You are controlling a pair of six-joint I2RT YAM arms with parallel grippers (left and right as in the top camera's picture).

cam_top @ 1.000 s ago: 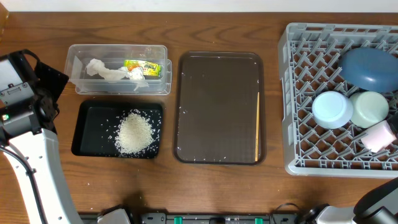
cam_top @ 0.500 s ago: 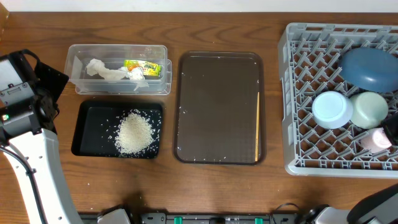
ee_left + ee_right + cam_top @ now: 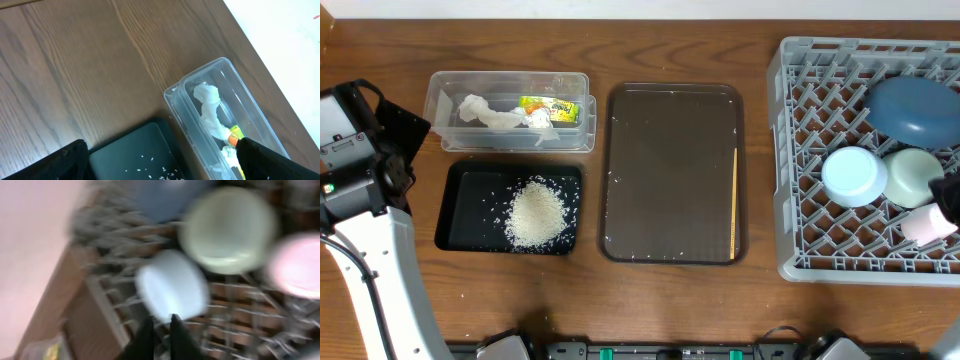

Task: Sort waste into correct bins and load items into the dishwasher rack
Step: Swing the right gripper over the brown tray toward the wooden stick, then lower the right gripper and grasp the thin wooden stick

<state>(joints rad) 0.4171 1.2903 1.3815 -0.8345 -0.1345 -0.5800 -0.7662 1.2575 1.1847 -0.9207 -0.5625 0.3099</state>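
The grey dishwasher rack [image 3: 800, 150] at the right holds the dark blue plate [image 3: 910, 108], light blue bowl [image 3: 853, 176], mint green bowl [image 3: 912, 174] and pink cup [image 3: 925, 225]. The chopsticks [image 3: 735, 200] lie on the brown tray. The clear tub [image 3: 510, 140] holds tissue [image 3: 490, 113] and the wrapper [image 3: 550, 108]. The black tray [image 3: 460, 210] holds rice [image 3: 537, 213]. My left gripper [image 3: 162, 167] is open above the black tray [image 3: 135, 155] and the tub [image 3: 172, 97]. My right gripper [image 3: 161, 340] is shut and empty over the rack, near the light blue bowl [image 3: 172, 285]; this view is blurred.
The large dark brown serving tray [image 3: 670, 170] sits in the middle between the bins and the rack. The left arm [image 3: 360, 190] stands along the table's left edge. A dark part of the right arm [image 3: 952, 200] shows at the right edge over the rack.
The right arm has mostly left the bottom right corner and now shows mainly at the right edge. The pink cup has shifted slightly in the rack. The left arm has not moved.
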